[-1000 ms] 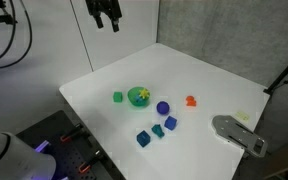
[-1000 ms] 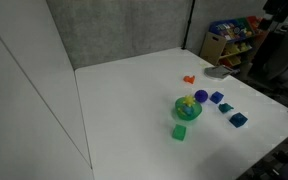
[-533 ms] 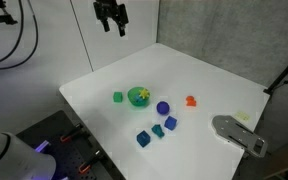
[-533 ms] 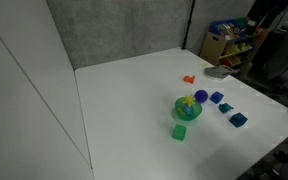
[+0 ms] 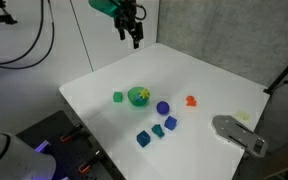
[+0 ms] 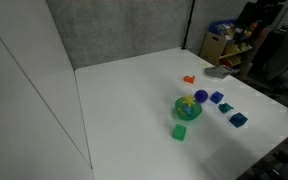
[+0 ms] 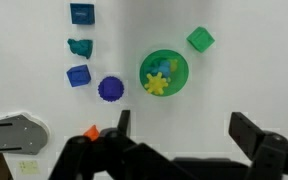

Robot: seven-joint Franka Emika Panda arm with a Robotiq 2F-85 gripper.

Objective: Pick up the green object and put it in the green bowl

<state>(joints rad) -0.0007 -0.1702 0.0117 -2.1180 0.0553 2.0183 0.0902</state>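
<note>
The green object, a small dark teal irregular toy figure, lies on the white table between two blue cubes; it shows in both exterior views. The green bowl sits to its side, with a yellow toy and a teal toy inside; it also shows in both exterior views. My gripper is open and empty, high above the table's far side, well away from figure and bowl.
A light-green cube lies beside the bowl. A purple ball and an orange piece lie nearby. A grey flat object lies near a table corner. Walls stand behind the table.
The arm has swung the gripper over the table's far side and a little lower. Nothing on the table has moved.
</note>
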